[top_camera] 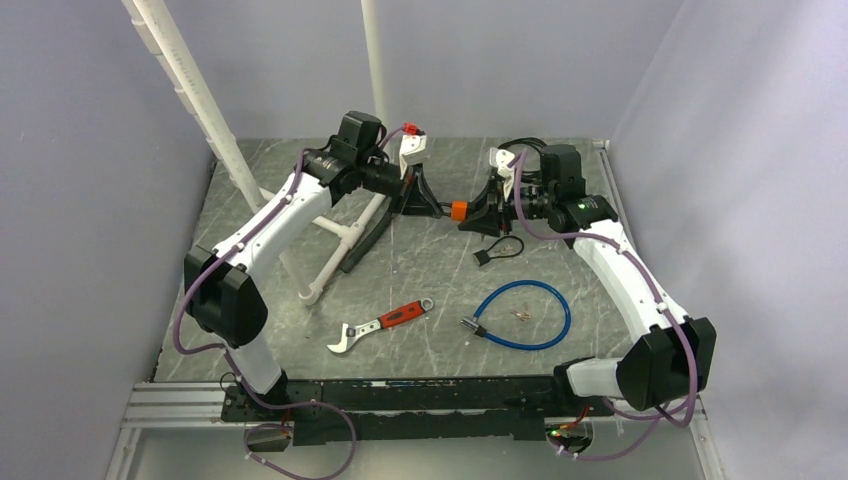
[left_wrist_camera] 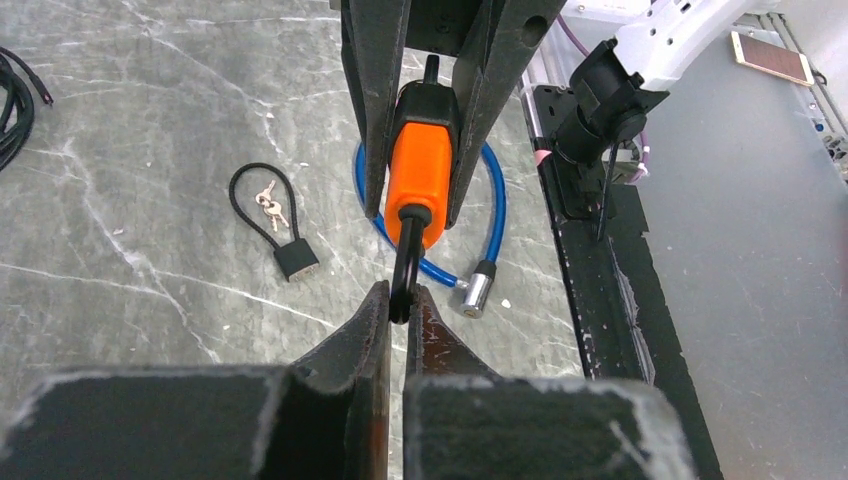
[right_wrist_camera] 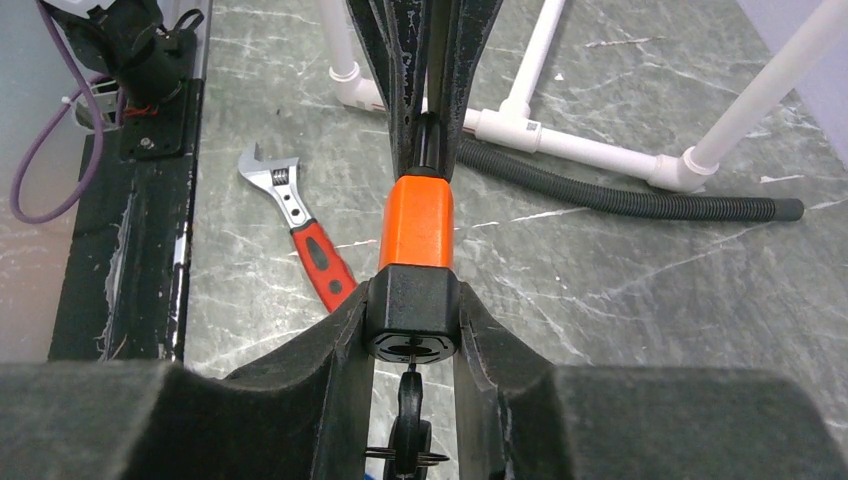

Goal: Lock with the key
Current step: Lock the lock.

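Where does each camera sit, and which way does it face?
Top external: above, behind the bases, looking down at the table; both arms show, meeting at the orange lock.
Left wrist: faces rightward along the lock; left gripper shut on its black cable.
Right wrist: faces leftward; right gripper clamps the lock's black end.
Shared: both wrist views show the lock and the opposite gripper; the wrench is in top and right wrist.
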`<state>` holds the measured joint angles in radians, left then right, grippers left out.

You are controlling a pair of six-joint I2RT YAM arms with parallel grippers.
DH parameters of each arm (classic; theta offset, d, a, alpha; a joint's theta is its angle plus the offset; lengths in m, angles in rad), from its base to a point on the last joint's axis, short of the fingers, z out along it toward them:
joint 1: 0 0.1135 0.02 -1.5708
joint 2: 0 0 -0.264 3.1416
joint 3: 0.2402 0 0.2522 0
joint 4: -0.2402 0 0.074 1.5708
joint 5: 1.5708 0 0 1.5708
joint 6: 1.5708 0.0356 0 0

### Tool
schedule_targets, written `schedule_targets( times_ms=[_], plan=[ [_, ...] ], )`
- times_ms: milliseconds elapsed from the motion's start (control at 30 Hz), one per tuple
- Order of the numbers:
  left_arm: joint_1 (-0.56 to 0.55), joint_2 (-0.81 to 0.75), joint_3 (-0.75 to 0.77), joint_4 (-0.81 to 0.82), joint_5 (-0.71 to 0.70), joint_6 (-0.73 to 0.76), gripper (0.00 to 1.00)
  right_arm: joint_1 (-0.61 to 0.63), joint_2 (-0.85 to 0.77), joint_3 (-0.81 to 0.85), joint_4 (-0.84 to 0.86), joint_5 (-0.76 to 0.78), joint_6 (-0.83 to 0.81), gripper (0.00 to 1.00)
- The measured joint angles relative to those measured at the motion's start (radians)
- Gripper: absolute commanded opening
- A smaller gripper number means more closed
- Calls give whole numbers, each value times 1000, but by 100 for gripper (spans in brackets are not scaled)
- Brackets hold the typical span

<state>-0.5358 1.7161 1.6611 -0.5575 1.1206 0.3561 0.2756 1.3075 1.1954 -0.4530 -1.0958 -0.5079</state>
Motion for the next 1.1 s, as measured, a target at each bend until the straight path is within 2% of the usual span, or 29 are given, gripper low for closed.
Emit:
schedule_targets(
  times_ms=[833, 900, 967, 1100],
  plan=[
    [-5, -2, -16, 30, -84, -31, 0, 10, 65, 34, 14, 11, 29, 0],
    [-5, -16, -38, 49, -91, -47, 7, 10, 64, 34, 8, 9, 28, 0],
    [-2, -38, -70, 81, -93, -71, 24, 10, 61, 34, 6, -2, 35, 0],
    [3, -63, -80, 105, -74, -80, 47, 3, 53, 34, 34, -38, 68, 0]
  ],
)
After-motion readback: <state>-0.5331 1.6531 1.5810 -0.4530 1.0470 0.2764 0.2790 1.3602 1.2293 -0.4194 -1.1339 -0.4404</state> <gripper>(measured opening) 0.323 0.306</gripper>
